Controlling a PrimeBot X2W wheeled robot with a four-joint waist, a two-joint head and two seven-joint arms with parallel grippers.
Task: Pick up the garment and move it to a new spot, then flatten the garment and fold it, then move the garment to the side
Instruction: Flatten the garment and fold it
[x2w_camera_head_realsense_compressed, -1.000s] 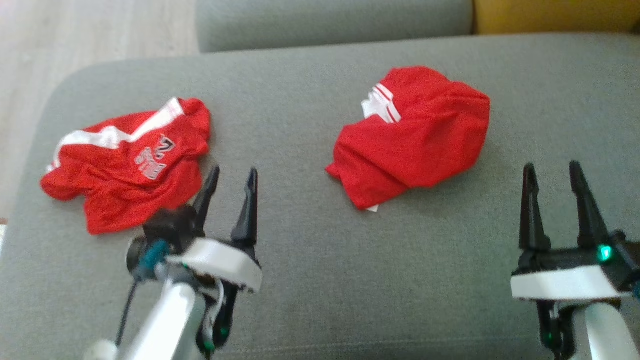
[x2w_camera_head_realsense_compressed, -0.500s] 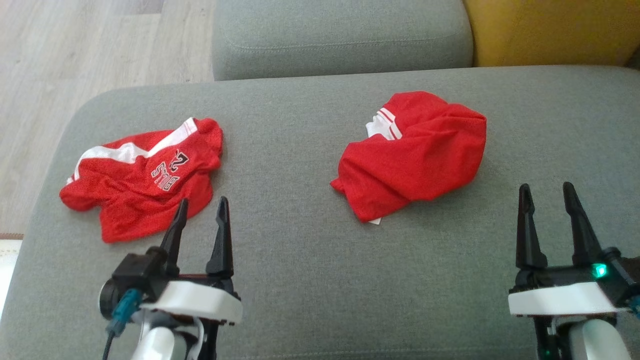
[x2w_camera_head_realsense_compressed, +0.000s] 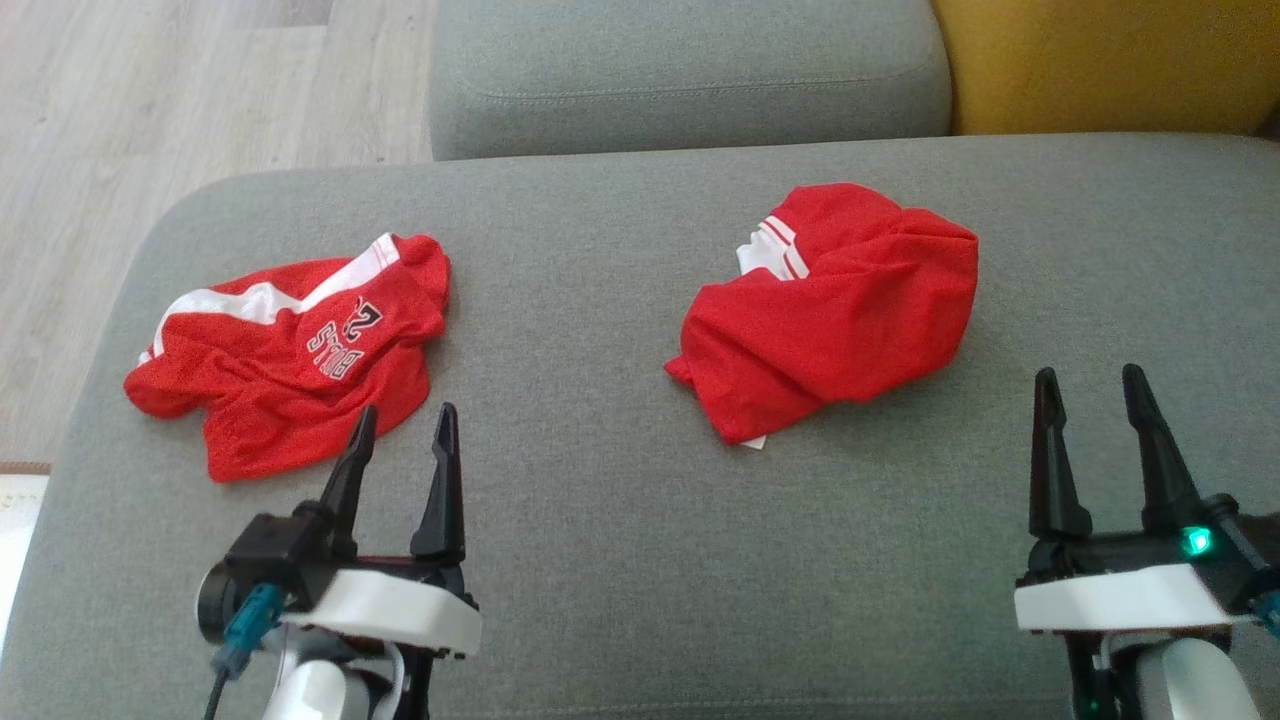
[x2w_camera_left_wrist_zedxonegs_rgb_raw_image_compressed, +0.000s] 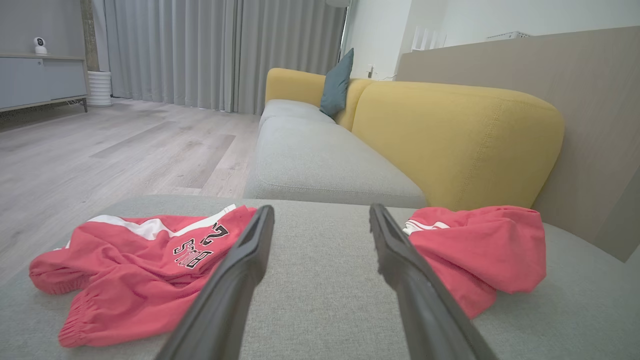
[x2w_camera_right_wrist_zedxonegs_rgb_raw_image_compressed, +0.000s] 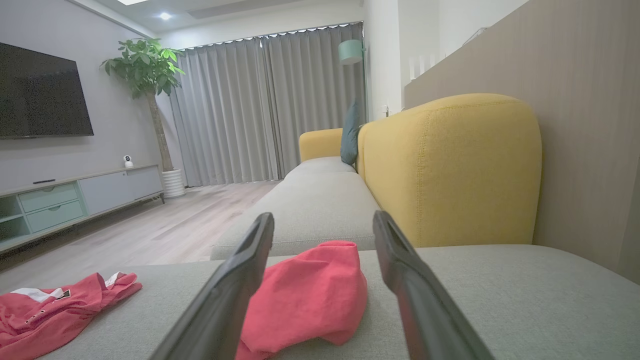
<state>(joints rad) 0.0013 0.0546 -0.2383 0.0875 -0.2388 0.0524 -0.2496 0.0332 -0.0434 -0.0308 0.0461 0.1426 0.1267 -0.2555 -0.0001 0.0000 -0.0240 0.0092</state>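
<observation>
Grey sofa cushion (x2w_camera_head_realsense_compressed: 620, 540) carried two red garments in the head view: lettered garment (x2w_camera_head_realsense_compressed: 290, 350) crumpled at left, plain garment (x2w_camera_head_realsense_compressed: 830, 320) bunched right of centre, well apart. Left gripper (x2w_camera_head_realsense_compressed: 407, 412) hung near the lettered garment's near edge, fingers apart, empty; right gripper (x2w_camera_head_realsense_compressed: 1089, 372) sat right of the plain garment, fingers apart, empty. Left wrist view: lettered garment (x2w_camera_left_wrist_zedxonegs_rgb_raw_image_compressed: 135, 260) left of the spread fingers, plain garment (x2w_camera_left_wrist_zedxonegs_rgb_raw_image_compressed: 480, 250) right. Right wrist view: plain garment (x2w_camera_right_wrist_zedxonegs_rgb_raw_image_compressed: 310, 290) seen between the spread fingers, yellow backrest (x2w_camera_right_wrist_zedxonegs_rgb_raw_image_compressed: 450, 170) behind.
</observation>
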